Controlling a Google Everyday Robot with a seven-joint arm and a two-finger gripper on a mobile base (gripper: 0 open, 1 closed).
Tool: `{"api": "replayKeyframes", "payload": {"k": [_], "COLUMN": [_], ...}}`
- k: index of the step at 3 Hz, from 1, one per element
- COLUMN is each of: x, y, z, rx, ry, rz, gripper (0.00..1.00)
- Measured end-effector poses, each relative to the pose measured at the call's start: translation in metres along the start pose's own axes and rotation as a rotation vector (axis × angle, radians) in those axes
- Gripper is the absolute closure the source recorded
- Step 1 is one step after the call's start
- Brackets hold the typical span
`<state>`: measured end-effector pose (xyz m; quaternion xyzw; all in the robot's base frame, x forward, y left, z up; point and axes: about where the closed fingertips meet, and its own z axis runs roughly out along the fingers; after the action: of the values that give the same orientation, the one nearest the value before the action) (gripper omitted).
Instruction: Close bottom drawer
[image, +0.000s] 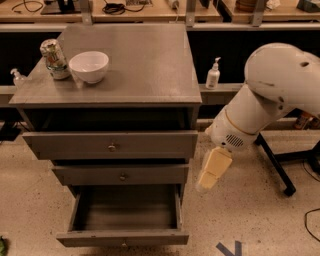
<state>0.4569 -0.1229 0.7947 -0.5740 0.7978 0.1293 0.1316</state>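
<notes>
Gripper (214, 169): cream, hanging from the white arm (280, 85), tilted toward 7 o'clock, in the air above the speckled floor (250, 220). Released or clenched: cannot tell. Sits at 3 o'clock of the middle drawer (120, 175), just beside its right end but apart from it, and touches nothing.

Bottom drawer (125, 239) at 8 o'clock of the gripper, lowest of the three. Stands pulled far out toward the camera, grey inside open to view, front panel near the lower edge of the view. Not touched by the gripper.

At 12 o'clock of the bottom drawer, the middle drawer, out a little. Above that, the top drawer (112, 145), out a little more, with a dark gap between it and the counter (145, 65).

On the counter, at 10 o'clock of the gripper and well apart from it, a white bowl (88, 66), upright, near the left edge. At 9 o'clock of the bowl, just beside it, a can (54, 59), upright.

Behind the counter, a low ledge (225, 92). On it, a pump bottle (213, 75) at 12 o'clock of the gripper. A smaller bottle (18, 77) at 8 o'clock of the can.

At 3 o'clock of the gripper, a black stand leg (275, 165) slanting across the floor. At 5 o'clock, a blue tape mark (230, 248) at the lower edge of the view.
</notes>
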Motion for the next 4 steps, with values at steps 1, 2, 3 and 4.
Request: {"api": "replayKeyframes", "payload": {"k": [1, 2, 3, 4], "x": [0.003, 0.007, 0.016, 0.027], "y": [-0.001, -0.008, 0.002, 0.01], "z": [0.009, 0.067, 0.144, 0.199], "rx": [-0.044, -0.189, -0.359, -0.469], "ry": [-0.017, -0.121, -0.26, -0.31], "rz": [0.005, 0.041, 0.171, 0.255], "gripper": [0.0, 0.0, 0.0, 0.0]}}
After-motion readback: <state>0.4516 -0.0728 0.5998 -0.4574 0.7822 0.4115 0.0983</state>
